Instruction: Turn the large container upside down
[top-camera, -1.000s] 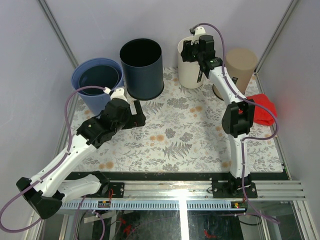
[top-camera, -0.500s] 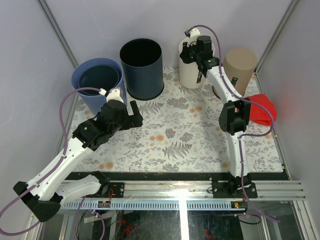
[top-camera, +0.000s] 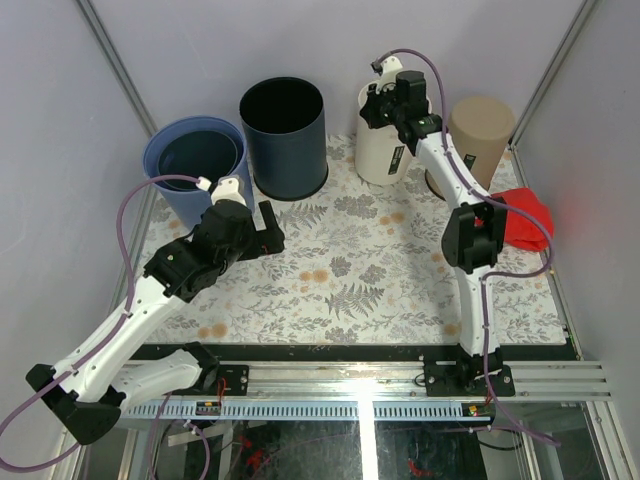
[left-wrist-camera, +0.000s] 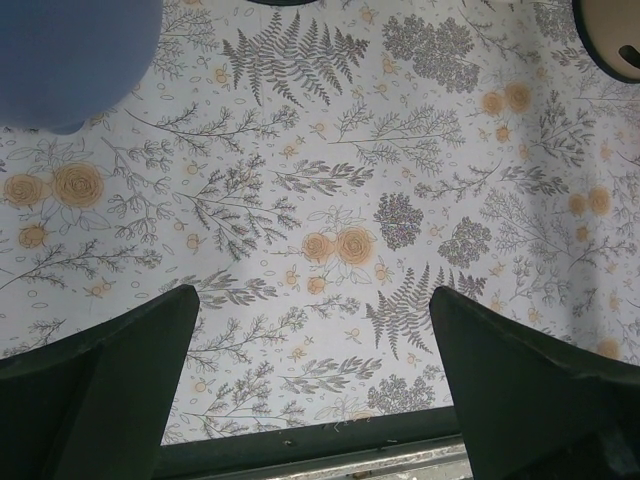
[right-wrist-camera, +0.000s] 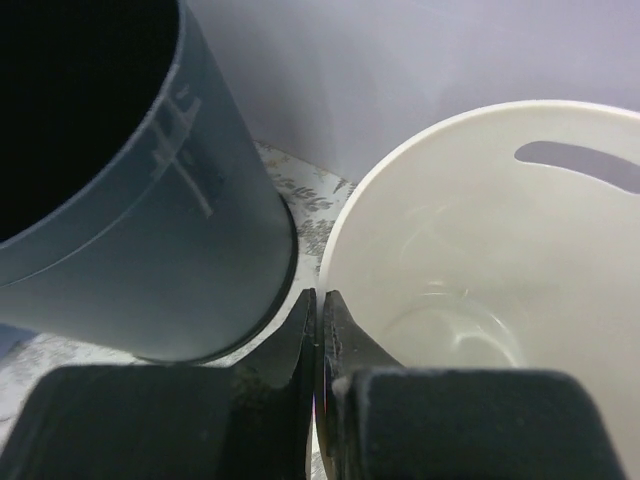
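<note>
Step in hand: grasp, just before the flip. The right gripper (right-wrist-camera: 318, 300) has its 2 fingers pressed together on the rim of the cream container (right-wrist-camera: 470, 250), 1 finger inside the wall and 1 outside, as far as the wrist view shows. The cream container stands upright, mouth up, at the far edge of the floral mat (top-camera: 370, 270). It is just beside the dark navy bin (top-camera: 284, 140), and the tan container (top-camera: 482, 125) is on its other side. The left gripper (left-wrist-camera: 312, 295) is spread wide, holds nothing and hangs over bare mat near the blue bucket (top-camera: 190, 165).

Next move, by judgement: lift the container clear of its neighbours, roll the wrist to bring the mouth down, then set it on open mat. The pinch on a thin rim looks slip-prone, and the navy bin sits close.
</note>
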